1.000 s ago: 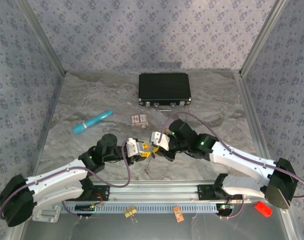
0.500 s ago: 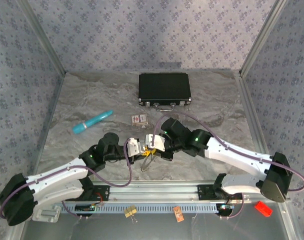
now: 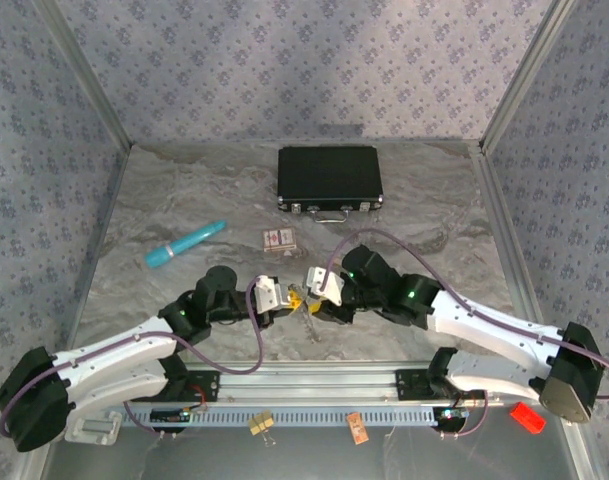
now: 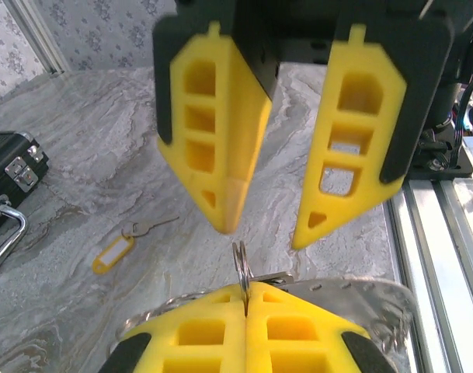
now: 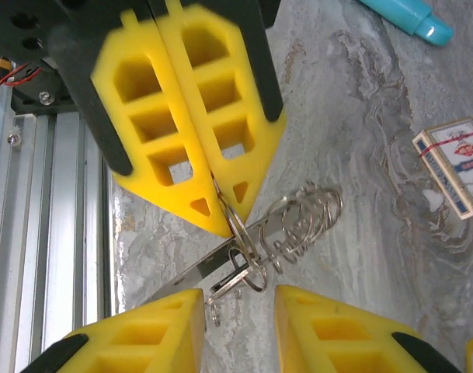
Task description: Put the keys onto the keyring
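Close to the near edge of the tabletop [image 3: 184, 190], about midway between its left and right edges, the two arms meet tip to tip. The left end effector [image 4: 246, 291] is pressed together and pinches the keyring [image 4: 241, 268], which stands edge-on out of the seam between its fingers. The right end effector [image 5: 238, 299] is spread and grips nothing.

From the right wrist, the keyring lies straight ahead, just beyond the fingertips and in line with the gap between them. A flat silvery strip [image 5: 197, 272] runs through the loops on a slant, crossing that gap rather than pointing along it. A string of wire loops [image 5: 306, 211] trails off from it toward the far edge. The right arm is the free one and the nearer to whatever must be threaded, so the next move likely turns on lining a key's hole up with the ring's plane.

Whether the strip is a key's blade cannot be told, and no brass key is clear among the loops. A tagged key [image 4: 114, 254] lies apart on the tabletop. From above, the ring is too small to read between the fingers.
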Robot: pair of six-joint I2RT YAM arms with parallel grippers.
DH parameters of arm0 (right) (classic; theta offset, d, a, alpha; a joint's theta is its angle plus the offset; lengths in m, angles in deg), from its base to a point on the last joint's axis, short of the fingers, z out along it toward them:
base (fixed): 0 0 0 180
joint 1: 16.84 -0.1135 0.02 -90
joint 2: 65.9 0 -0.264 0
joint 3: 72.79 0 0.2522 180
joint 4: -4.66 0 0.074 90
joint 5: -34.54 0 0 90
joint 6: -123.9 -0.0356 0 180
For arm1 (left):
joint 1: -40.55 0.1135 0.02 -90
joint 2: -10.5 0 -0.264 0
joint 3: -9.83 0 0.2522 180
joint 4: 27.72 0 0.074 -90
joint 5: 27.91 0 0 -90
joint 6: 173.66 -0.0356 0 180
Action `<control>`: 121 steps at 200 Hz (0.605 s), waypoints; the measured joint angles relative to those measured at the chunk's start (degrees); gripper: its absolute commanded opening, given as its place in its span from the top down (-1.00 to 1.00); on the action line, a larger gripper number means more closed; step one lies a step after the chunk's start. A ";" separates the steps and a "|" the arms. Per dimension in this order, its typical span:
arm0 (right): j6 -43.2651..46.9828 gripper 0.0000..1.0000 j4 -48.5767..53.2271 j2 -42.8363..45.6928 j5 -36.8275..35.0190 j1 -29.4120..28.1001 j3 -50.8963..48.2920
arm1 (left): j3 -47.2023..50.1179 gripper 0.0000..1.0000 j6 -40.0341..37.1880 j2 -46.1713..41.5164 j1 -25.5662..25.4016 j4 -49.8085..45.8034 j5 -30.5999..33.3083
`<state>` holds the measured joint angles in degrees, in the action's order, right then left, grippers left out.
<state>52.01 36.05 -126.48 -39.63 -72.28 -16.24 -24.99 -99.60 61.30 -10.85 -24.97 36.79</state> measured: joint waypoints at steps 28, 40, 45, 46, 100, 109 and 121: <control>-2.01 0.62 -1.75 -0.07 -0.02 -0.09 -0.92 | 0.11 1.00 0.39 -0.52 0.00 0.48 -0.04; -2.34 0.69 -2.71 -0.20 -0.02 -0.09 -0.92 | 0.13 1.00 0.59 -0.57 0.00 0.66 -0.20; -2.40 0.72 -3.02 -0.31 0.02 -0.09 -0.92 | 0.17 1.00 0.61 -0.57 0.00 0.83 -0.22; -2.47 0.72 -3.08 -0.33 0.00 -0.09 -0.92 | 0.20 1.00 0.59 -0.57 0.00 0.85 -0.22; -3.54 0.84 -5.29 -2.82 1.55 -0.11 -0.92 | 1.09 1.00 1.03 -0.92 0.00 1.97 -0.44; -3.58 0.78 -5.49 -3.10 2.05 -0.11 -0.92 | 1.29 1.00 1.03 -0.94 0.00 2.34 -0.48; -3.67 0.70 -5.62 -3.19 2.75 -0.11 -0.92 | 1.51 1.00 1.03 -0.94 0.00 2.84 -0.72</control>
<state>48.34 30.43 -129.67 -36.87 -72.39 -17.16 -23.49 -98.58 60.36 -10.85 -22.13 36.07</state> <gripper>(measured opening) 0.122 0.044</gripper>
